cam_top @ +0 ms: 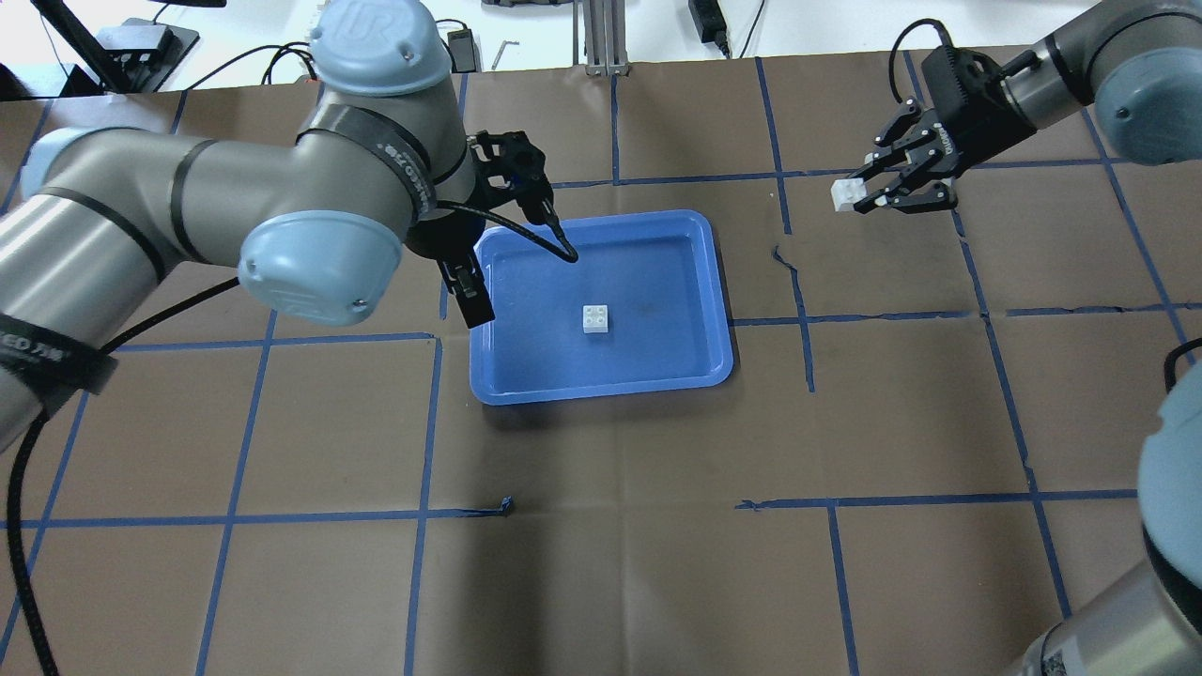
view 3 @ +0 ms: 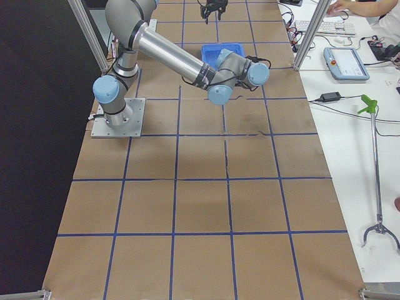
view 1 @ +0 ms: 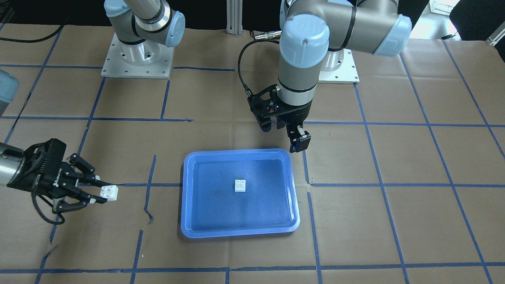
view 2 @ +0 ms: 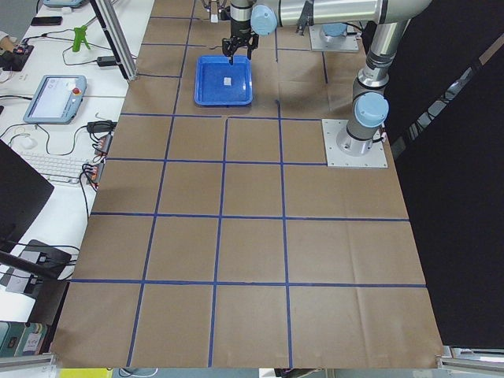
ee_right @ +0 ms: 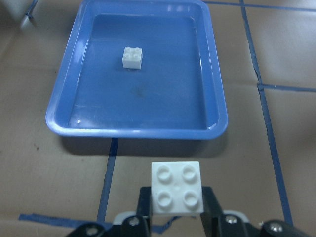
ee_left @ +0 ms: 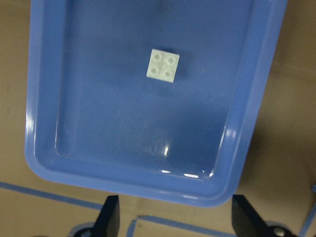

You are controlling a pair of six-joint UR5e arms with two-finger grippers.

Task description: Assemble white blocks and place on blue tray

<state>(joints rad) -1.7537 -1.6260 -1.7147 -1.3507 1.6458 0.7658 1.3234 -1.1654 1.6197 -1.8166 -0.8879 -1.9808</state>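
Note:
One white block (view 1: 240, 185) sits studs up near the middle of the blue tray (view 1: 256, 213); it also shows in the overhead view (cam_top: 595, 319) and both wrist views (ee_left: 163, 65) (ee_right: 133, 57). My right gripper (view 1: 103, 194) is shut on the second white block (view 1: 109, 192), held above the paper well off the tray's side; the block shows between the fingers in the right wrist view (ee_right: 177, 186) and overhead (cam_top: 847, 195). My left gripper (view 1: 298, 144) hangs open and empty over the tray's rim on my left, its fingers (ee_left: 111, 217) spread wide.
The tray (cam_top: 657, 282) lies on brown paper marked with blue tape lines (cam_top: 432, 422). Both arm bases (view 1: 138, 59) stand at the table's robot side. Desks with a keyboard and a teach pendant (view 2: 55, 94) stand beyond the far edge.

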